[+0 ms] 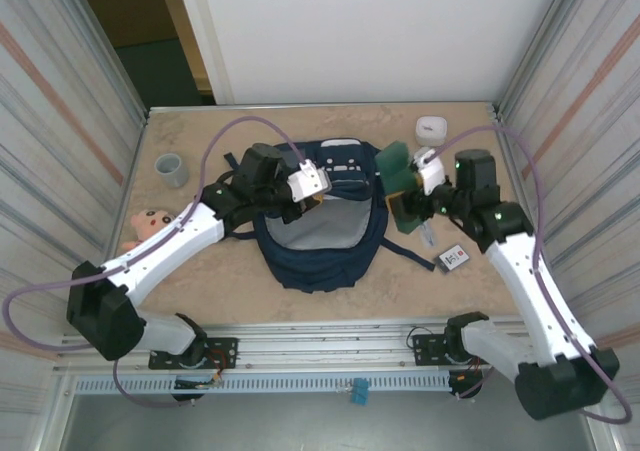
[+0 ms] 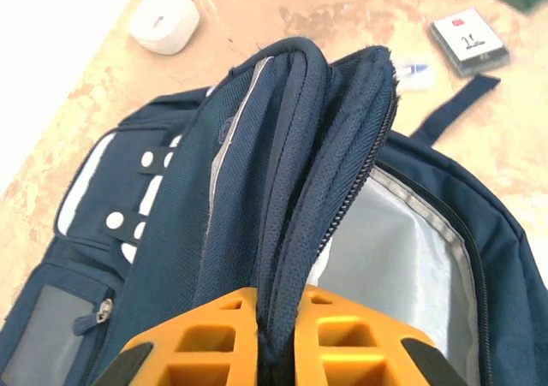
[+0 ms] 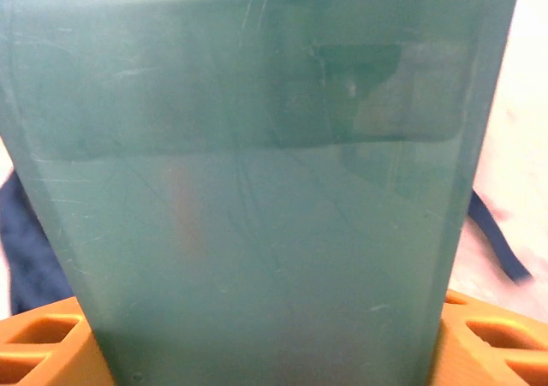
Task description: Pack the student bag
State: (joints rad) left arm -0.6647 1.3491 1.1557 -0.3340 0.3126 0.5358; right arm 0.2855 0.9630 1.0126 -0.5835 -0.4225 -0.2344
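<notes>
Now left end effector point(image 2: 276, 328) clamps the student bag point(image 1: 322, 261) rim. Right end effector point(image 1: 413, 199), gripping a green folder point(image 1: 395, 159), hovers beside the open mouth.

Centre: student bag point(image 1: 322, 271); far left: cup point(image 1: 171, 170); right of bag: folder point(image 1: 394, 159), card point(image 1: 452, 259).

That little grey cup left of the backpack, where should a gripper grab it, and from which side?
Take the grey cup by its rim, coming straight down from above, one finger inside and one outside the wall. It stands upright, mouth open upward, apart from the student bag on the table, so probably nothing crowds a top approach.
</notes>
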